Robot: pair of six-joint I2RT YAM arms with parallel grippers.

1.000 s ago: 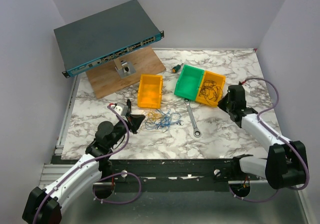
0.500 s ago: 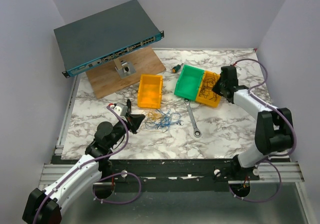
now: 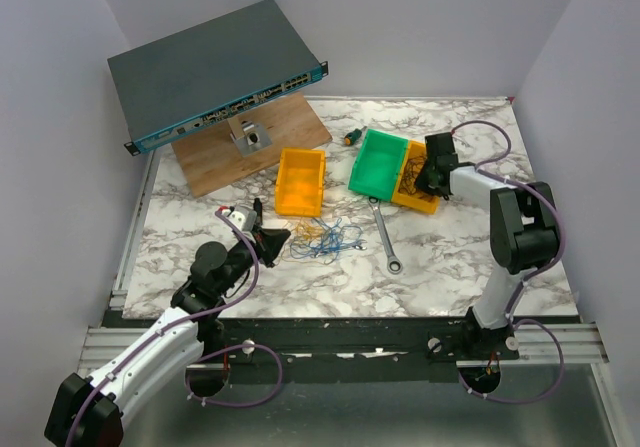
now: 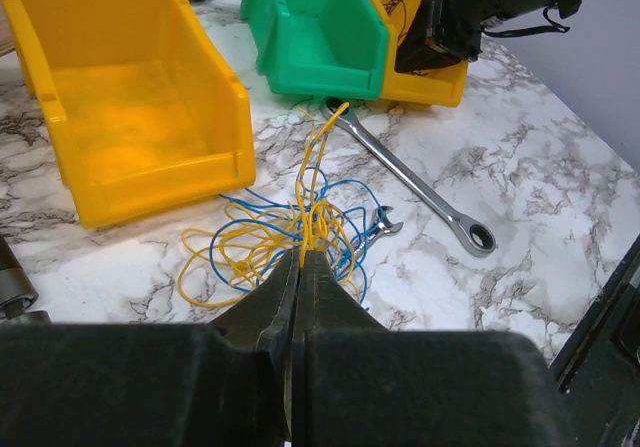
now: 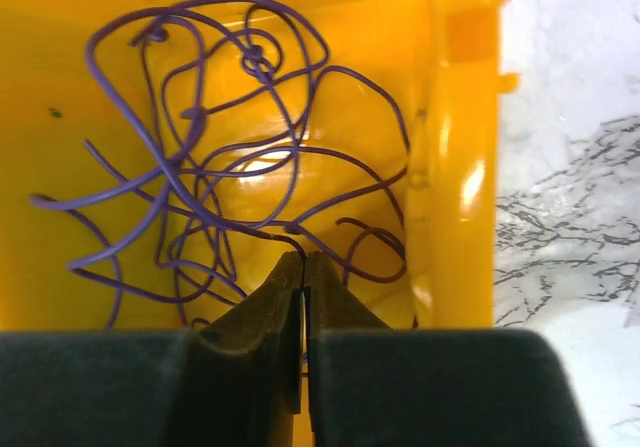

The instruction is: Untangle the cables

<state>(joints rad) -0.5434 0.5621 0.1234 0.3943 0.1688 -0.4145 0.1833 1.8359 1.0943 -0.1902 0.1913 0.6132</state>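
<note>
With your left gripper (image 4: 300, 262) jaws pinching the cables (image 4: 310, 217) and right gripper (image 5: 302, 259) jaws pressed together over the purple wires (image 5: 160, 157), next draw one strand free, slowly.

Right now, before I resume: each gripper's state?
Left gripper: closed on the tangle of thin blue and yellow wires.
Right gripper: closed among thin purple wires in the yellow plastic bin; grip unclear.

Tangled cables (image 3: 325, 237) on marble table (image 3: 450, 257), left jaws at their edge, right jaws over rightmost bin (image 3: 408, 193)
</note>
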